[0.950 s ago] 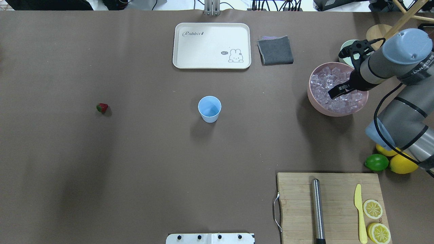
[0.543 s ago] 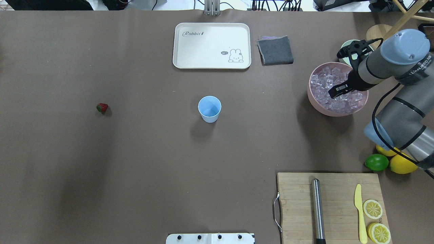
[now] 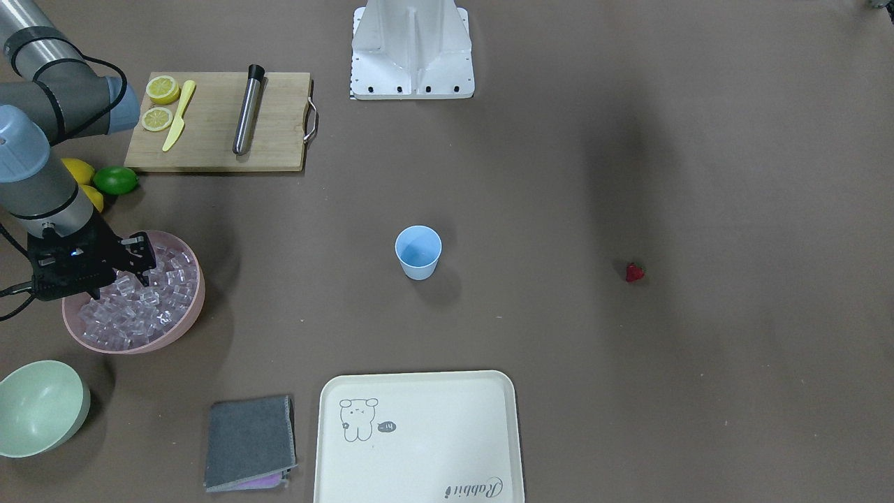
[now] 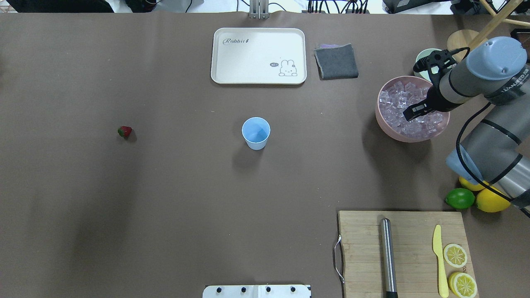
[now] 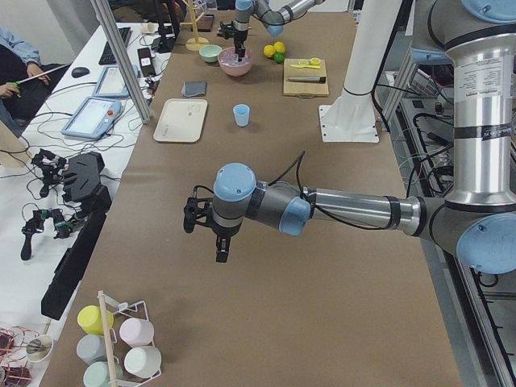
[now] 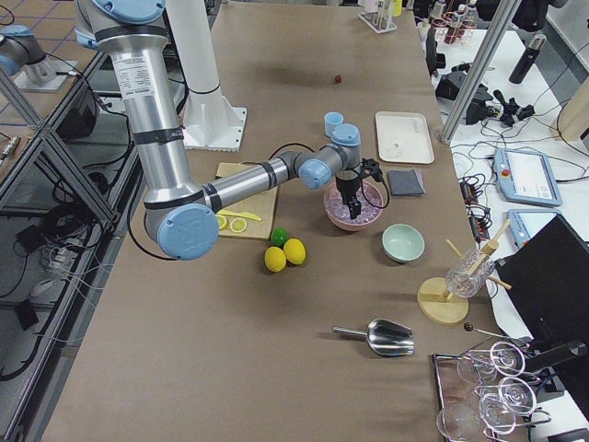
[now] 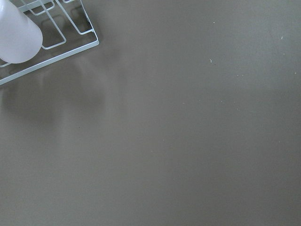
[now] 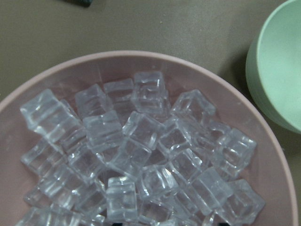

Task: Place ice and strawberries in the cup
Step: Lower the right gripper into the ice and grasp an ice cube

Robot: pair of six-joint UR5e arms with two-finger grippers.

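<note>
The light blue cup (image 4: 256, 131) stands upright mid-table, also in the front view (image 3: 418, 251). The small red strawberry (image 4: 125, 131) lies alone far to its left. The ice (image 4: 397, 101) is a heap of clear cubes filling a pink bowl (image 4: 378, 111); the right wrist view shows the cubes (image 8: 150, 155) close up. My right gripper (image 4: 414, 111) hangs low over the ice, tilted, jaws apart with nothing seen between them (image 3: 140, 260). My left gripper (image 5: 219, 250) hovers over bare table far from the cup; I cannot tell if it is open or shut.
A pale green bowl (image 3: 38, 405) sits just beyond the pink bowl. A white tray (image 4: 258, 56) and grey cloth (image 4: 336, 61) lie at the back. A cutting board (image 4: 360, 248) with a steel tube, knife and lemon halves, plus a lime (image 4: 459, 198), are near right. A cup rack (image 5: 117, 347) stands far left.
My right arm shifted slightly back and then forward again over the pink bowl; the gripper tip ends a little further right, still over the ice. Cup and strawberry have not moved.
</note>
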